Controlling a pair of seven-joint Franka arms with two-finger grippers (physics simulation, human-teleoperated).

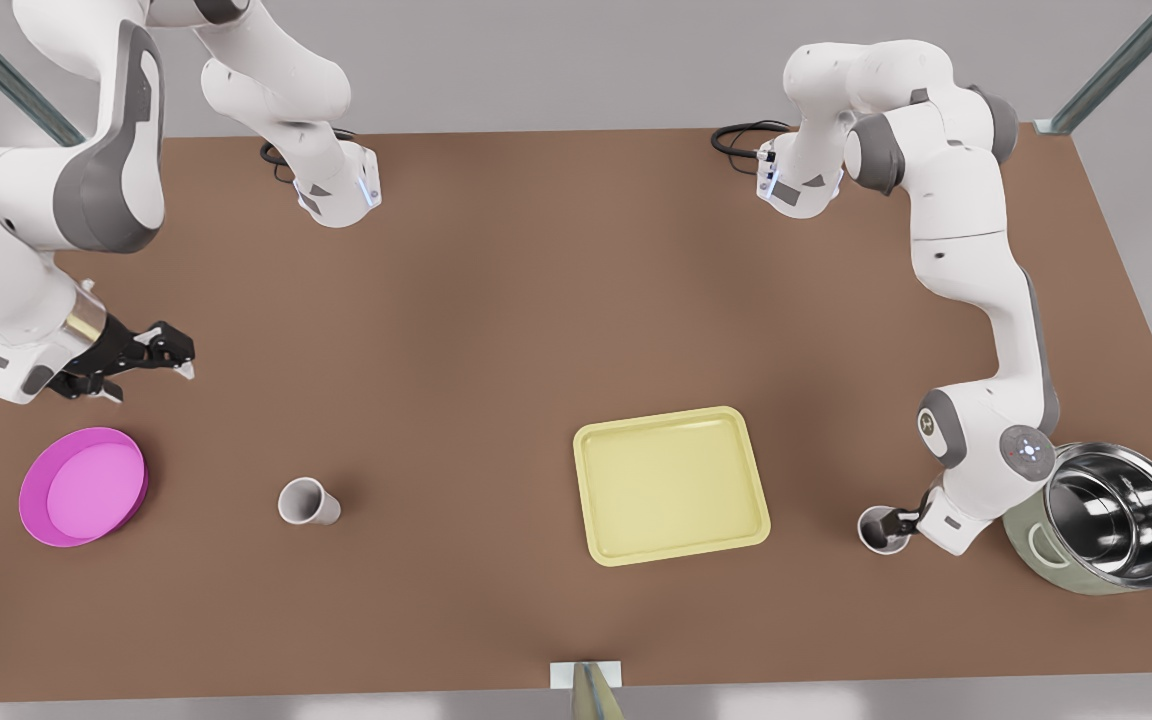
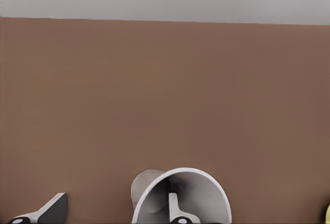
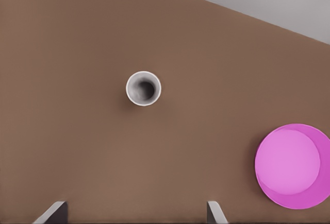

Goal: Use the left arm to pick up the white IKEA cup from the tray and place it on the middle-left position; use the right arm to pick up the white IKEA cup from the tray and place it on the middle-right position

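The pale yellow tray (image 1: 671, 485) lies with nothing on it, right of centre in the front view. One white cup (image 1: 308, 501) (image 3: 143, 88) stands upright on the tabletop at the front view's left, and my right gripper (image 1: 181, 357) (image 3: 135, 206) hovers open well behind and above it. A second white cup (image 1: 881, 528) (image 2: 180, 195) stands on the table to the right of the tray. My left gripper (image 1: 901, 522) (image 2: 116, 201) is open at this cup's rim, one finger (image 2: 172, 208) inside the cup and the other finger (image 2: 54, 208) outside, clear of the wall.
A round magenta plate (image 1: 83, 486) (image 3: 294, 166) lies near the table's left end in the front view. A shiny steel pot (image 1: 1116, 520) stands at the right end, close behind the left arm's wrist. Bare brown tabletop stretches between the cup and the tray.
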